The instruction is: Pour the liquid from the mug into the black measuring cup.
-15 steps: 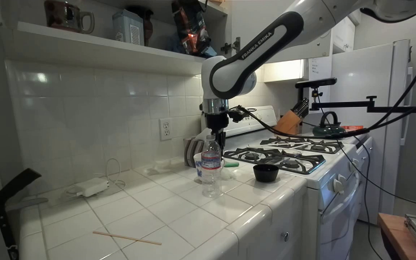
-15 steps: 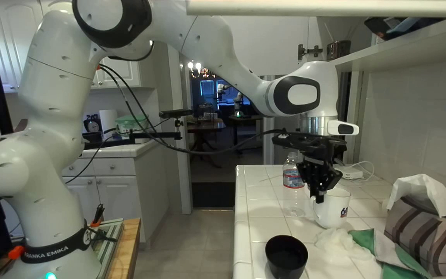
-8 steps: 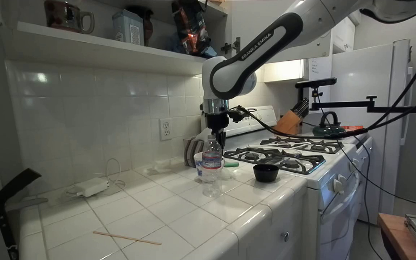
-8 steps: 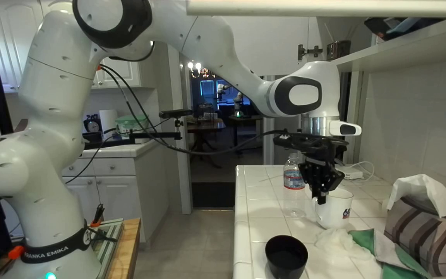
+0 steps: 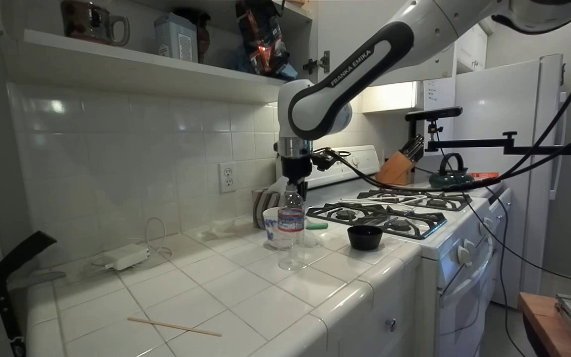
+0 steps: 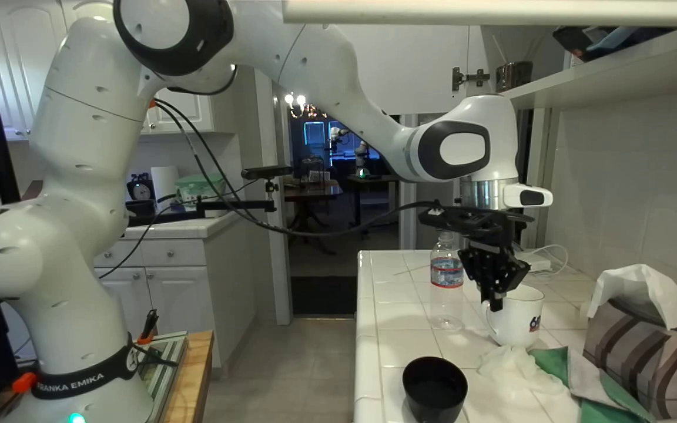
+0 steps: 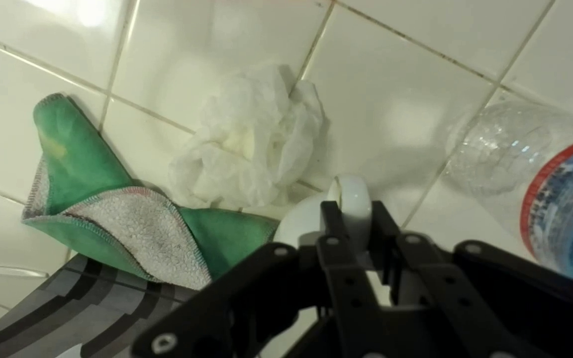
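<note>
My gripper is shut on the handle of the white mug, one finger on each side of it. The mug looks upright, with blue markings on its side; whether its base touches the counter I cannot tell. In an exterior view the clear bottle partly covers the mug. What the mug holds is hidden from every view. The black measuring cup rests on the counter near its front edge, apart from the mug; it also appears beside the stove in an exterior view. The wrist view does not include it.
A clear plastic bottle stands close to the mug. Crumpled tissue, a green cloth and a striped tissue box lie around it. Stove burners are past the cup. An open shelf overhangs the counter.
The gripper and the mug have shifted a little together toward the tiled wall side. The measuring cup and bottle have stayed put.
</note>
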Tool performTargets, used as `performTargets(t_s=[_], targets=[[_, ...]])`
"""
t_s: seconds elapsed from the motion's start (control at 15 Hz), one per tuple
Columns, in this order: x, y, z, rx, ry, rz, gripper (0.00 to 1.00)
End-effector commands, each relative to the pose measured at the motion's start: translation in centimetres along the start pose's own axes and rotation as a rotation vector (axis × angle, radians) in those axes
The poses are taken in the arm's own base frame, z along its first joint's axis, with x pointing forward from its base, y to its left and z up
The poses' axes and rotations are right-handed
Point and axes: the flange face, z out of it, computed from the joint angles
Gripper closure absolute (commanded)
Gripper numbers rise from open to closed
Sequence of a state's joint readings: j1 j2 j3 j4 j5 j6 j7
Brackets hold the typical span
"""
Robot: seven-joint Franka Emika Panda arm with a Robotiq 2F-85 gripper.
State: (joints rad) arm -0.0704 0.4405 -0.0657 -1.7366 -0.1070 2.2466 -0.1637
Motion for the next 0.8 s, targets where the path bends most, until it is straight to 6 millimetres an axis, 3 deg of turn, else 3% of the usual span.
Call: performTargets(t_s=[0.0,0.07,0.13,0.2,0.53,0.73], targets=[[0.6,0.2,0.0,-0.004,0.018,0.005,0.96],[0.6,0.2,0.0,-0.003,0.016,0.005,0.96],[0.6,0.2,-0.1,-0.004,0.016,0.005,0.69],[0.6,0.1,-0.1,-0.003,0.015,0.005,0.57],[-0.1,0.3,-0.5,0.011,-0.004,0.01,0.23],[-2.0,1.6,-1.6,0.014,-0.03,0.029,0.02]])
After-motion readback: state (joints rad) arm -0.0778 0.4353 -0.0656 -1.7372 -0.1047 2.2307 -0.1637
